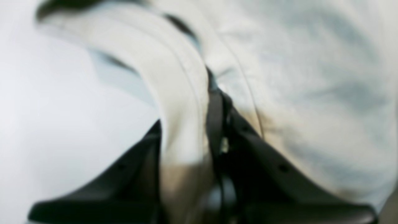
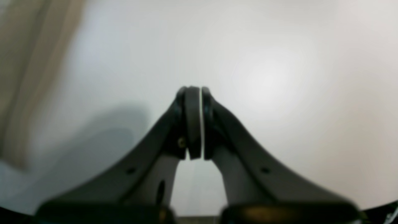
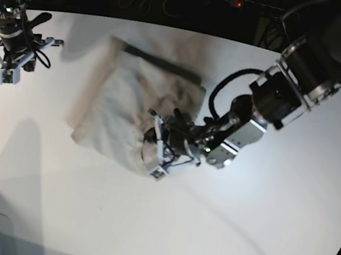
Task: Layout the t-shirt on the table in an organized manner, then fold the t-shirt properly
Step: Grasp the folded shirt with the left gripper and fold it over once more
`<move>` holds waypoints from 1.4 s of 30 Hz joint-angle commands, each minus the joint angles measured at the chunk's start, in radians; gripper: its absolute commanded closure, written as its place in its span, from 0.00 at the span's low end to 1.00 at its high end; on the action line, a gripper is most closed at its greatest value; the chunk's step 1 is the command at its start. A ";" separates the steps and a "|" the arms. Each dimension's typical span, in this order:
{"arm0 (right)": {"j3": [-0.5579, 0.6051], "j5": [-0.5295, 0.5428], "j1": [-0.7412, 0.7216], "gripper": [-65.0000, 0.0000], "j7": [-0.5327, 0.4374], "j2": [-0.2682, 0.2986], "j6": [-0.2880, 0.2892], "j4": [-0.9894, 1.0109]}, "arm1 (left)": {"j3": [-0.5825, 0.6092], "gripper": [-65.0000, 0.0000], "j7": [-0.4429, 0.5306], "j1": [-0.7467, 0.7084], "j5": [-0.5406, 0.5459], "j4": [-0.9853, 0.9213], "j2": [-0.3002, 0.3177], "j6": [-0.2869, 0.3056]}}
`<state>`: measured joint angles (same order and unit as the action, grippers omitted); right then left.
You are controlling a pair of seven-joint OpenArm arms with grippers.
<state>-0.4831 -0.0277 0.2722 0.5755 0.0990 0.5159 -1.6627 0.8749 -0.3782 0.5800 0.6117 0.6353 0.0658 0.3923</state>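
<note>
Cloth sits right at my left tool [image 3: 160, 158] — that is the relation the next move hangs on. In the base view the t-shirt [image 3: 121, 109] lies as a rumpled heap on the desk [image 3: 252, 226], left of centre, and its bulk spreads from the left tool toward roughly 10 o'clock, up to a dark fold line at its far edge. The long axis of the heap runs about 11 to 5 o'clock, with my left tool at the 5 o'clock corner.

From the left wrist camera I see the left tool [image 1: 214, 93] clenched on the shirt: a thick ridge of fabric [image 1: 183, 102] passes between the dark fingers, and more cloth drapes off to the right. That view is badly blurred, so I cannot tell which part of the garment is pinched — it could be a hem, but I will not call it.

My right tool [image 3: 10, 61] is well apart, out at 9 to 10 o'clock from the shirt near the desk's far left edge. Its wrist view shows the right tool [image 2: 197, 93] closed with pads touching and nothing between them, bare desk beneath it.

As for looks, the t-shirt [image 1: 311, 77] is pale grey-beige, soft, creased and doubled over itself — not spread flat. I judge the layout step is unfinished, and the left arm is plainly the nearer one.
</note>
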 commanded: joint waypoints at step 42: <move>-0.193 0.008 0.183 1.00 -0.022 -0.232 0.002 -0.250 | 0.609 1.00 0.391 0.235 -0.550 -0.038 -0.223 0.083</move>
<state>-0.6720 -0.0216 0.4496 0.5755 -0.1375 0.5156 -1.8935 1.4887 0.0006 0.7841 0.0544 0.5892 -0.1471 0.4801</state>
